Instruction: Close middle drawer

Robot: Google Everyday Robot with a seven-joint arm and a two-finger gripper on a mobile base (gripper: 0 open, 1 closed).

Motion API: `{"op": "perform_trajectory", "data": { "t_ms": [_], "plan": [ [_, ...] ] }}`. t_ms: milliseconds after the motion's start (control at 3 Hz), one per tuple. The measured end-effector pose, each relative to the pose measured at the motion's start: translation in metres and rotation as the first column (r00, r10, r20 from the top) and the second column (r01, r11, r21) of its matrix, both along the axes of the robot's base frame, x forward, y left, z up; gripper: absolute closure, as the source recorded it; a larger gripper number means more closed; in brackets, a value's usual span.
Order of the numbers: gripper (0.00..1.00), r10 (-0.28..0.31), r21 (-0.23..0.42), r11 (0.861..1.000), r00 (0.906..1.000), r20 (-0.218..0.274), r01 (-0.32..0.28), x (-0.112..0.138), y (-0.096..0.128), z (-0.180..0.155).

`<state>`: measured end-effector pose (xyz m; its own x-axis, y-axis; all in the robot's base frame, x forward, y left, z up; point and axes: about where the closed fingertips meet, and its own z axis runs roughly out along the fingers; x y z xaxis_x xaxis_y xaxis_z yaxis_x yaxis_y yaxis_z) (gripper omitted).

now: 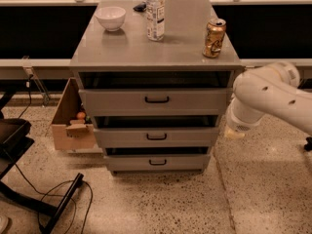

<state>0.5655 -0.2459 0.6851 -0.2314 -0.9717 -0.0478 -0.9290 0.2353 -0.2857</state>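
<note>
I can read no text anywhere from here. The water bottle (155, 12) on the cabinet (185, 52) carries a label, and the gold can (214, 38) at the cabinet's right edge has printing, but neither is legible. The gripper (233, 131) sits just right of the cabinet, level with the middle drawer (156, 137).

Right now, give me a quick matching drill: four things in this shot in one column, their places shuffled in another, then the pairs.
Things:
1. white bowl
2. gold can
3. cardboard box
4. gripper

Places:
A. on the floor, left of the cabinet
B. back left of the cabinet top
C. right of the cabinet, level with the middle drawer
D. front right of the cabinet top

Pairs: 1-B, 2-D, 3-A, 4-C.
</note>
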Motion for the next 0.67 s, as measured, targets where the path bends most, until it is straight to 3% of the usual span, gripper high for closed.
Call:
{"op": "perform_trajectory", "data": {
  "t_ms": [333, 667],
  "plan": [
    [0.82, -0.090, -0.059, 0.994, 0.9959, 0.006, 0.091, -0.019, -0.040, 0.063],
    [0.59, -0.112, -0.072, 0.991, 0.9937, -0.003, 0.111, -0.025, -0.048, 0.073]
  ]
}}
